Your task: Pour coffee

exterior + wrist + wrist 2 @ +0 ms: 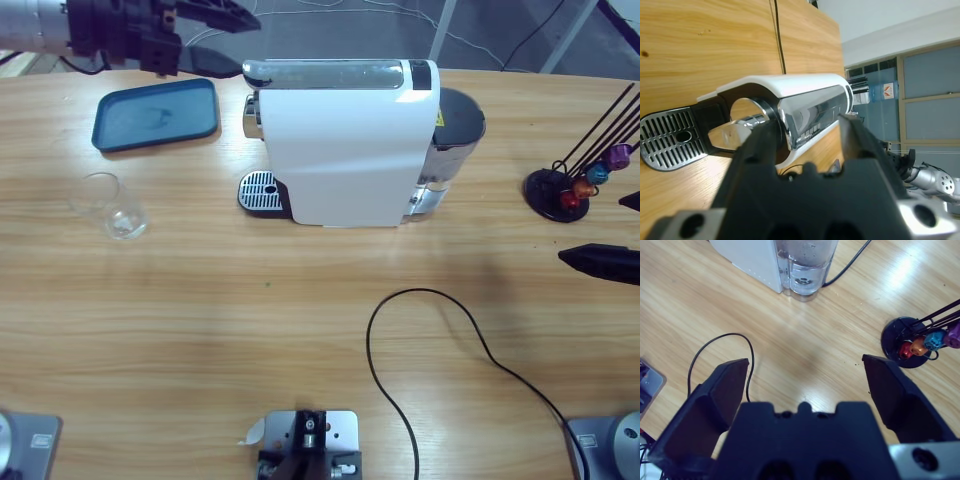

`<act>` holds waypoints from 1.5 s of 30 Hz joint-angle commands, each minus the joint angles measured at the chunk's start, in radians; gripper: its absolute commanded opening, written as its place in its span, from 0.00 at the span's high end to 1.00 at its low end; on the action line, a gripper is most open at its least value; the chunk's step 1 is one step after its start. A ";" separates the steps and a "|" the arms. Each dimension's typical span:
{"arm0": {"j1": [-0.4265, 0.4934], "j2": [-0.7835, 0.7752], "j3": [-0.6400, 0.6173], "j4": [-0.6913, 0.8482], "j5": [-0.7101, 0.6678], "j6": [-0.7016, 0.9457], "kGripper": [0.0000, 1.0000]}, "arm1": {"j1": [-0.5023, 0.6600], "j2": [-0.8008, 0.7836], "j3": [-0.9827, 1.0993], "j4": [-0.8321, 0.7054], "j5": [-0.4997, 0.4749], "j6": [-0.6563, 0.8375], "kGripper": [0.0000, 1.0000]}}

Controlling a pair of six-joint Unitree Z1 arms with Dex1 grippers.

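The coffee machine [345, 150] stood at the middle of the wooden table [200, 330], a smooth white block with a glossy chrome band along its top and a round perforated drip tray [262, 192] jutting from its left end; the spout above that tray was hard to make out from above. At its right end the clear water tank [455, 135] was partly hidden behind the body, and a separate black cable [440, 330] curled across the table and ran off the bottom edge. A clear, empty glass [110, 205] stood well to the left of the machine, apart from the drip tray, near a flat blue rectangular tray [155, 113] with rounded corners. The left gripper [215, 35] hung at the upper left, beside the machine's top, mostly in view; in its wrist view its black jaws stood apart with the machine's chrome front between them in the distance, touching nothing. The right gripper [625, 230] showed only as black tips at the right edge, its jaws spread wide and holding nothing. Just beside it stood a black wire capsule stand [555, 190] carrying coloured capsules [595, 175], red, orange, blue and purple.
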 commanded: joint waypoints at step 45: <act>-0.452 -0.360 0.118 0.558 1.050 0.800 0.00 | -0.306 0.056 0.217 -0.365 -0.313 0.100 0.02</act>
